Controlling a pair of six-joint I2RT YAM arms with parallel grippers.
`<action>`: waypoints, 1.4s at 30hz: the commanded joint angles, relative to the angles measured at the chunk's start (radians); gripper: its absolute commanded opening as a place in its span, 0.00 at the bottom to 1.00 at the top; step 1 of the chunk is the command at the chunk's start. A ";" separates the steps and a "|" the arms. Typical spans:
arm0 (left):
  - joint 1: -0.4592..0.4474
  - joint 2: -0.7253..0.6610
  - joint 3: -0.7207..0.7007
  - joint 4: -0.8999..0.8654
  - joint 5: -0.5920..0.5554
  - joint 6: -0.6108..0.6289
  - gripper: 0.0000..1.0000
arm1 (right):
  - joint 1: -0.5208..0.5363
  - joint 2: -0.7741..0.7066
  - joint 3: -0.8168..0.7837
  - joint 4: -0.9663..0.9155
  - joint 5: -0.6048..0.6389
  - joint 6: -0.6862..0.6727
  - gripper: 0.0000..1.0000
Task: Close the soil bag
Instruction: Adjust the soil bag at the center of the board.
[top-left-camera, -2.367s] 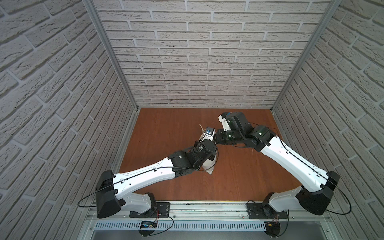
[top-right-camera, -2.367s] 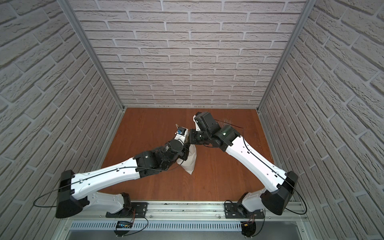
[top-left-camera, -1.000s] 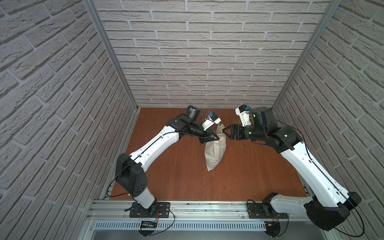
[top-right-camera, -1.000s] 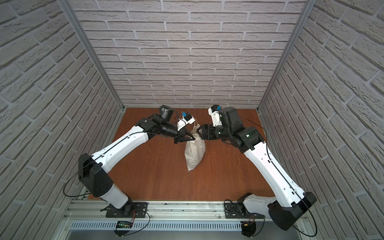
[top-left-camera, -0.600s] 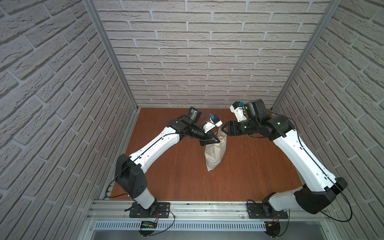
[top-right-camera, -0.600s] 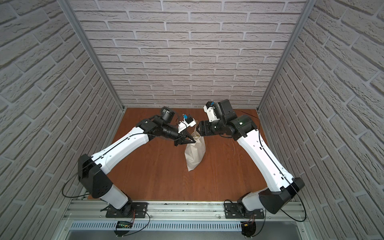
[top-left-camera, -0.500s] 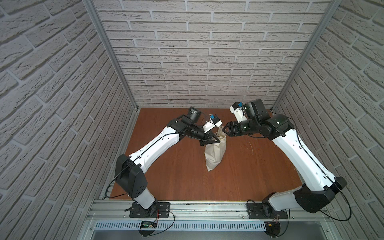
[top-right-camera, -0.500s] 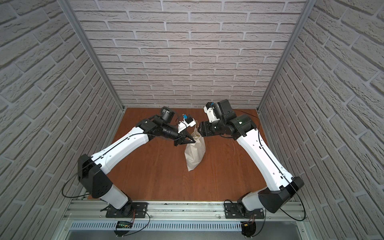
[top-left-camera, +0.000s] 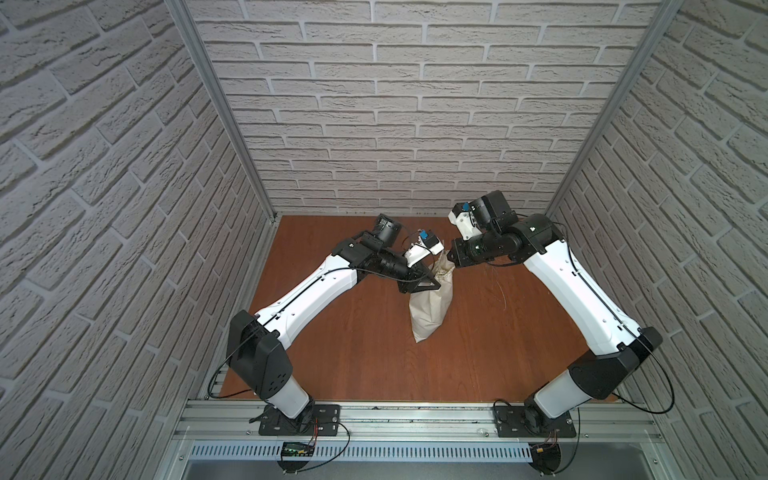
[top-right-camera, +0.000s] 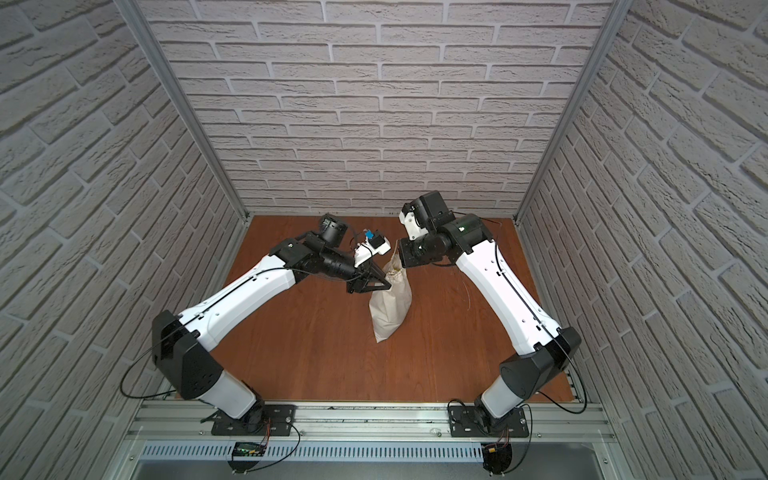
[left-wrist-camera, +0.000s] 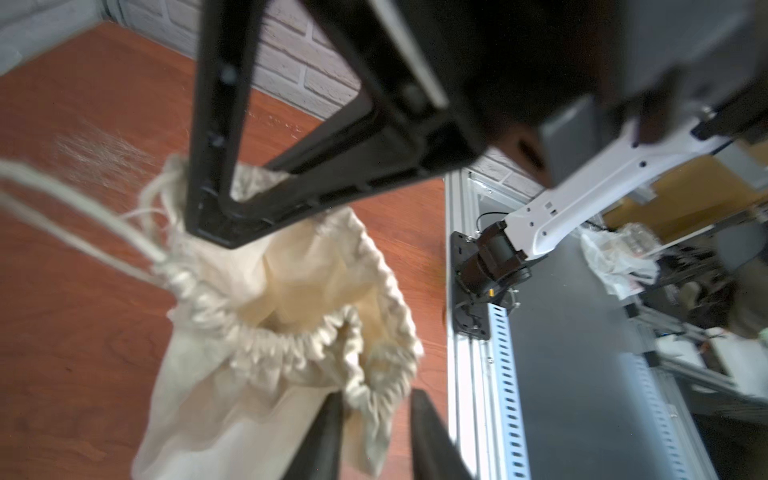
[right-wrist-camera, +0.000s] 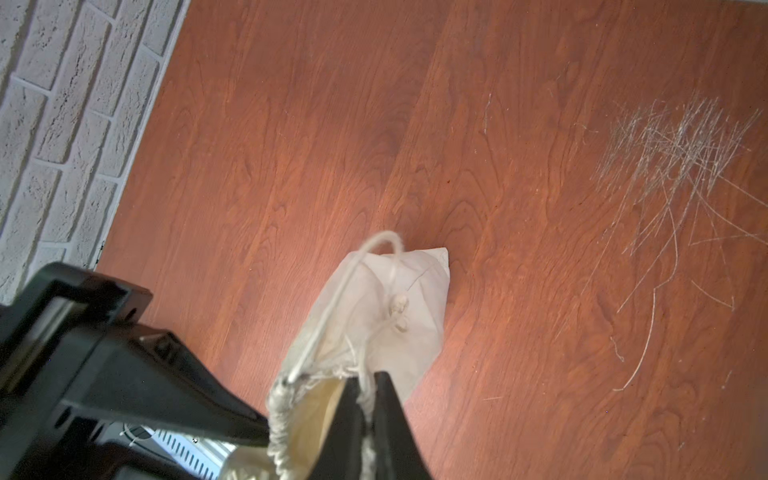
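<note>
While right gripper (right-wrist-camera: 370, 380) pinches soil bag (top-left-camera: 432, 307) at 1 o'clock rim, left gripper (left-wrist-camera: 374, 399) gapes (mouth unclosed). Next: cord (right-wrist-camera: 330, 307) needs pulling taut.

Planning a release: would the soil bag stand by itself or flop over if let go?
Probably flops: the soil bag droops limp and wrinkled from the right gripper, shut on its gathered rim. Its mouth gapes, so tipping might spill whatever is inside. The cloth looks thin; contents aren't visible.
</note>
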 joint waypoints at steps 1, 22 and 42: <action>-0.007 -0.128 -0.104 0.123 -0.068 -0.098 0.88 | -0.005 -0.033 -0.042 0.077 -0.030 0.065 0.03; -0.364 -0.212 -0.353 0.556 -1.070 -0.317 0.73 | 0.000 -0.188 -0.252 0.303 -0.094 0.219 0.03; -0.323 -0.277 -0.445 0.633 -0.955 -0.308 0.37 | -0.003 -0.162 -0.225 0.286 -0.065 0.197 0.03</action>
